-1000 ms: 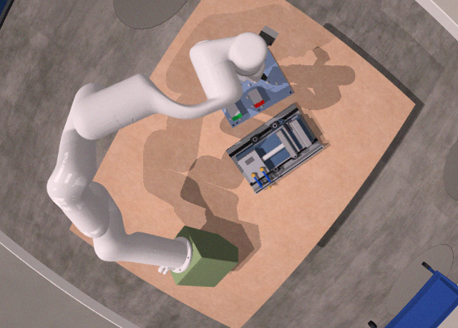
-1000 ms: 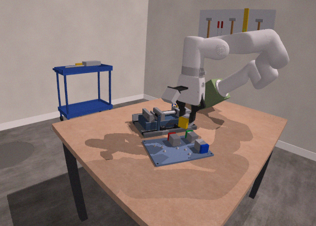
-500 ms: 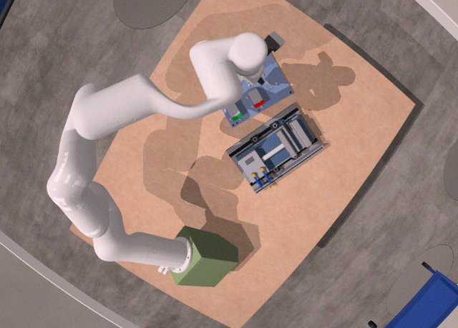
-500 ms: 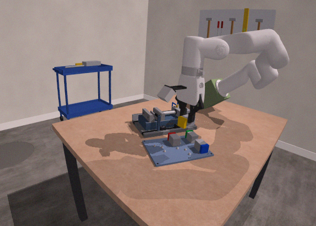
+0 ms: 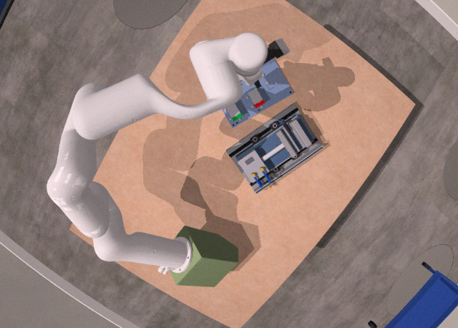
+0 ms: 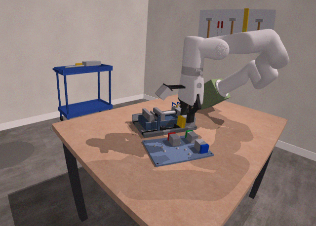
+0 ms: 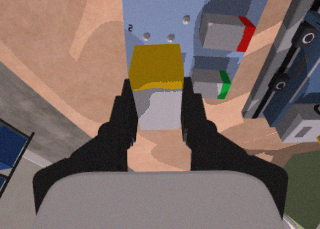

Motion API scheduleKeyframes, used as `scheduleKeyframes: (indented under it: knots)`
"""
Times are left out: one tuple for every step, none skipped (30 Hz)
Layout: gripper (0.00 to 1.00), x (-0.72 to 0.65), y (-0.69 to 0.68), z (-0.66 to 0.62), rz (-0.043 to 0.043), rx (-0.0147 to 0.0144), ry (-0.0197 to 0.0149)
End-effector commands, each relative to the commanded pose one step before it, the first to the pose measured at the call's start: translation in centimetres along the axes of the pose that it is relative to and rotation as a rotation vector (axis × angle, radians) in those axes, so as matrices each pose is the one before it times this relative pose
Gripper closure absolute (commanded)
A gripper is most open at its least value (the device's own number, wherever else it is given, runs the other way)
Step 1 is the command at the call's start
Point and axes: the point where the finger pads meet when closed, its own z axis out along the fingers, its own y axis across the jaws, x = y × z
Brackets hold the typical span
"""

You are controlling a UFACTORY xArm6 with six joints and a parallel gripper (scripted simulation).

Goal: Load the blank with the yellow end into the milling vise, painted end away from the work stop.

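We hold the blank (image 7: pixel 157 96) clamped across its grey sides in the gripper (image 7: pixel 158 114), yellow end pointing ahead; the vise (image 7: pixel 292 84) lies to our right.

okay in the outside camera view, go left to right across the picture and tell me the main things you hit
Blue cart → milling vise → yellow-ended blank held in the closed gripper → blue-ended blank on the infeed plate → green arm base. The red- and green-ended blanks overlap that middle stretch, so I left them out.
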Motion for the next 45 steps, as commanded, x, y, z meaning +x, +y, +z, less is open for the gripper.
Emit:
scheduleKeyframes:
  knots:
    - [1.0, 0.094, -0.066, -0.205, 0.01119, -0.00071, 0.00334]
    - [1.0, 0.0, 0.0, 0.0, 0.0, 0.0, 0.0]
    - [1.0, 0.0, 0.0, 0.0, 0.0, 0.0, 0.0]
    - [1.0, 0.0, 0.0, 0.0, 0.0, 0.0, 0.0]
    - [1.0, 0.0, -0.003, 0.0, 0.02235, 0.00013, 0.00012]
    - [1.0, 0.0, 0.0, 0.0, 0.023, -0.00001, -0.00001]
    - [1.0, 0.0, 0.0, 0.0, 0.023, -0.00001, -0.00001]
    - [1.0, 0.0, 0.0, 0.0, 0.023, -0.00001, -0.00001]
    - [1.0, 0.0, 0.0, 0.0, 0.023, -0.00001, -0.00001]
    - [1.0, 0.0, 0.0, 0.0, 0.023, -0.00001, -0.00001]
    - [1.0, 0.0, 0.0, 0.0, 0.023, -0.00001, -0.00001]
    - [1.0, 0.0, 0.0, 0.0, 0.023, -0.00001, -0.00001]
    - [1.0, 0.0, 0.0, 0.0, 0.023, -0.00001, -0.00001]
    - [1.0, 0.0, 0.0, 0.0, 0.023, -0.00001, -0.00001]
    - [1.0, 0.0, 0.0, 0.0, 0.0, 0.0, 0.0]
    - [1.0, 0.0, 0.0, 0.0, 0.0, 0.0, 0.0]
    - [1.0, 0.0, 0.0, 0.0, 0.0, 0.0, 0.0]
    - [1.0, 0.0, 0.0, 0.0, 0.0, 0.0, 0.0]
    - [1.0, 0.0, 0.0, 0.0, 0.0, 0.0, 0.0]
    - [1.0, 0.0, 0.0, 0.0, 0.0, 0.0, 0.0]
    - [1.0, 0.0, 0.0, 0.0, 0.0, 0.0, 0.0]
    - [1.0, 0.0, -0.003, -0.001, 0.02234, 0.00014, 0.00009]
    - [1.0, 0.0, 0.0, 0.0, 0.023, -0.00003, -0.00001]
    - [1.0, 0.0, 0.0, 0.0, 0.023, -0.00003, -0.00001]
    - [1.0, 0.0, 0.0, 0.0, 0.023, -0.00003, -0.00001]
    - [1.0, 0.0, 0.0, 0.0, 0.023, -0.00003, -0.00001]
    - [1.0, 0.0, 0.0, 0.0, 0.023, -0.00003, -0.00001]
    - [1.0, 0.0, 0.0, 0.0, 0.023, -0.00003, -0.00001]
    - [1.0, 0.0, 0.0, 0.0, 0.023, -0.00003, -0.00001]
    - [1.0, 0.0, 0.0, 0.0, 0.023, -0.00003, -0.00001]
    - [1.0, 0.0, 0.0, 0.0, 0.023, -0.00003, -0.00001]
    - [1.0, 0.0, 0.0, 0.0, 0.0, 0.0, 0.0]
    - [1.0, 0.0, 0.0, 0.0, 0.0, 0.0, 0.0]
    - [1.0, 0.0, 0.0, 0.0, 0.0, 0.0, 0.0]
    - [1.0, 0.0, 0.0, 0.0, 0.0, 0.0, 0.0]
    - [1.0, 0.0, 0.0, 0.0, 0.0, 0.0, 0.0]
    - [1.0, 0.0, 0.0, 0.0, 0.0, 0.0, 0.0]
    - [1.0, 0.0, 0.0, 0.0, 0.0, 0.0, 0.0]
    - [1.0, -0.001, -0.003, -0.001, 0.00939, 0.00015, 0.00005]
    - [1.0, 0.0, 0.0, 0.0, 0.01004, -0.00003, -0.00001]
    - [1.0, 0.0, 0.0, 0.0, 0.01004, -0.00003, -0.00001]
    - [1.0, 0.0, 0.0, 0.0, 0.01004, -0.00003, -0.00001]
    - [1.0, 0.0, 0.0, 0.0, 0.01004, -0.00003, -0.00001]
    - [1.0, 0.0, 0.0, 0.0, 0.01004, -0.00003, -0.00001]
    - [1.0, 0.0, 0.0, 0.0, 0.01004, -0.00003, -0.00001]
